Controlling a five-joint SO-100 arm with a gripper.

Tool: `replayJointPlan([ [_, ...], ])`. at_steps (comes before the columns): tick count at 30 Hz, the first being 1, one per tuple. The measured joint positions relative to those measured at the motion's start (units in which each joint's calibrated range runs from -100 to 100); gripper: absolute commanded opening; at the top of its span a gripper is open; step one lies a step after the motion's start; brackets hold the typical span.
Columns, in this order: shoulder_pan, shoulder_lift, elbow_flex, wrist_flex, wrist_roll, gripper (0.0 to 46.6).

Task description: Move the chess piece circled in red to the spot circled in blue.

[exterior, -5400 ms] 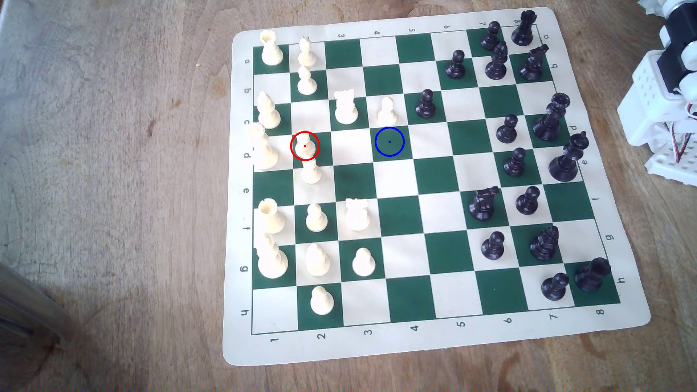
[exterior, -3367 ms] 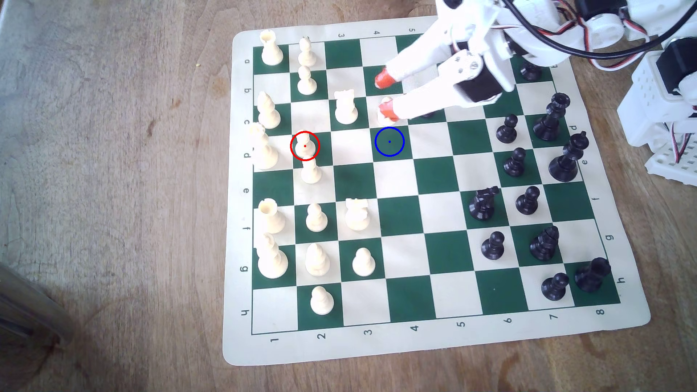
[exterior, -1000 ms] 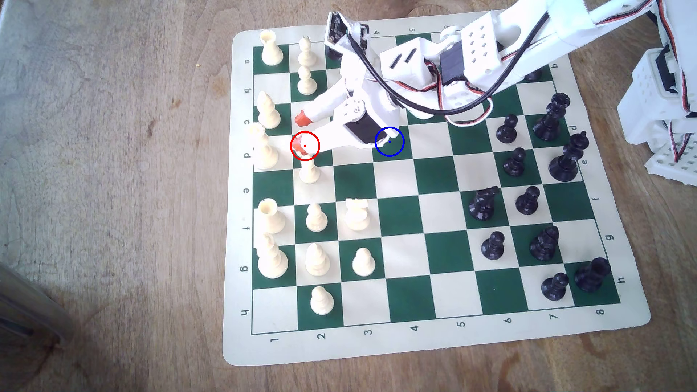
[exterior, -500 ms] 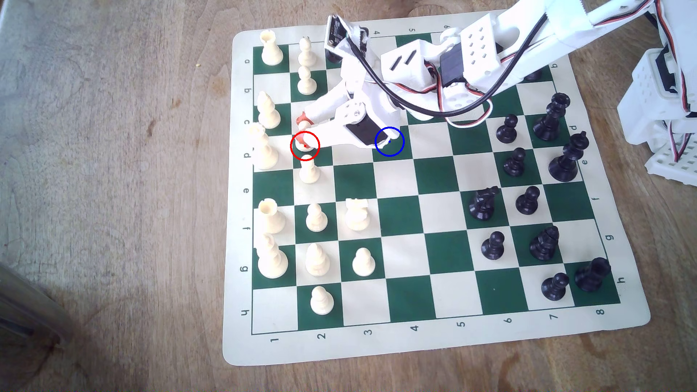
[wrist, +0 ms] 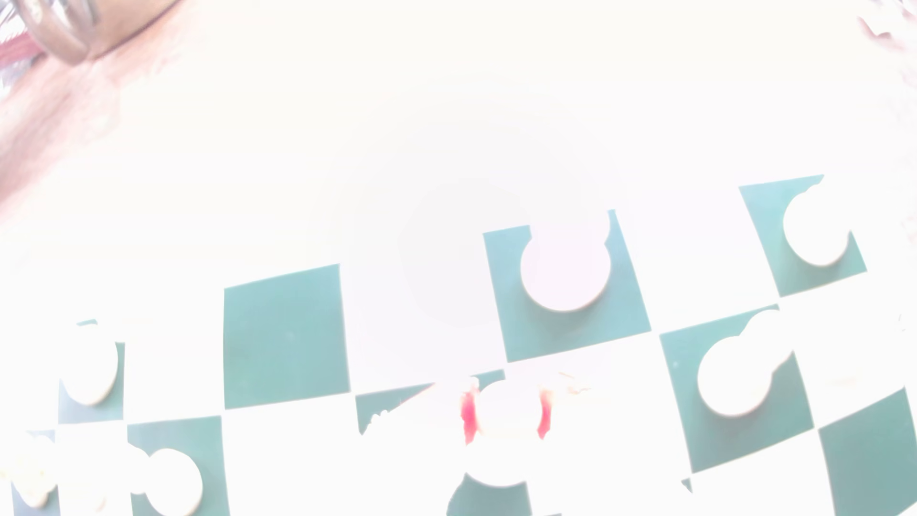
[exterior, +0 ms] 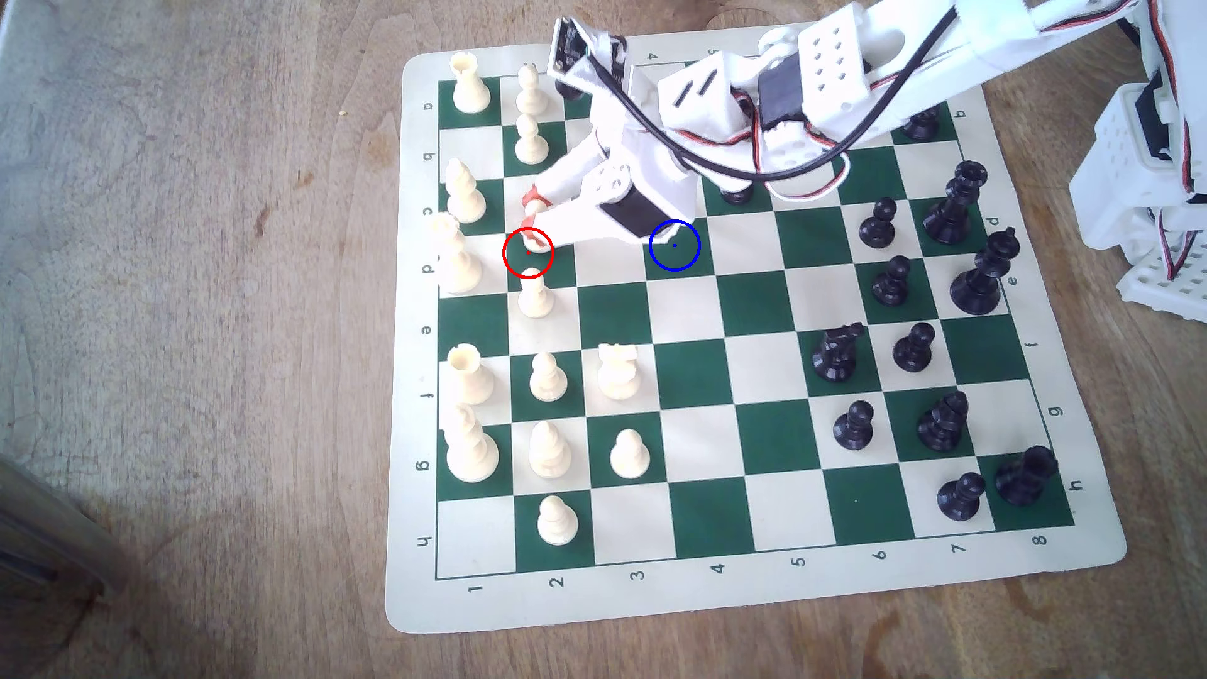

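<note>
In the exterior view the cream-white pawn (exterior: 535,236), the chess piece circled in red, sits between my orange-tipped fingers (exterior: 533,195). My gripper (exterior: 533,214) is shut on its head and neck. The pawn's base hangs at the upper right of the red ring, slightly off the ring's centre dot. The spot circled in blue (exterior: 679,253) is a dark green square two squares toward the exterior view's right, with nothing standing on it and the gripper's body overlapping the ring's upper left. The washed-out wrist view shows the pawn (wrist: 505,426) between my red pads (wrist: 468,418).
Another cream pawn (exterior: 535,297) stands one square nearer the camera than the red ring. A tall cream piece (exterior: 457,261) and a cream bishop (exterior: 465,192) stand at the exterior view's left of it. A black pawn (exterior: 737,193) peeks out under the arm. Black pieces fill the exterior view's right.
The open fingers came in from the right, reached the red ring and shut on the pawn. Within the last half second the pawn has moved slightly up and right in the picture.
</note>
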Motion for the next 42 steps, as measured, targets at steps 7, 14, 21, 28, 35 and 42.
replayJointPlan([
  [7, 2.3, -12.1, 7.2, 6.4, 0.0, 0.2],
  [14, 2.4, -24.0, 23.1, 6.5, 0.5, 0.2],
  [21, 0.4, -32.7, 33.6, 5.6, 0.3, 0.2],
  [28, -2.7, -34.4, 35.8, 5.6, 0.0, 0.2],
  [35, -3.1, -33.3, 36.4, 3.0, -0.1, 0.2],
  [42, -1.5, -29.5, 37.0, 1.2, 0.5, 0.2],
])
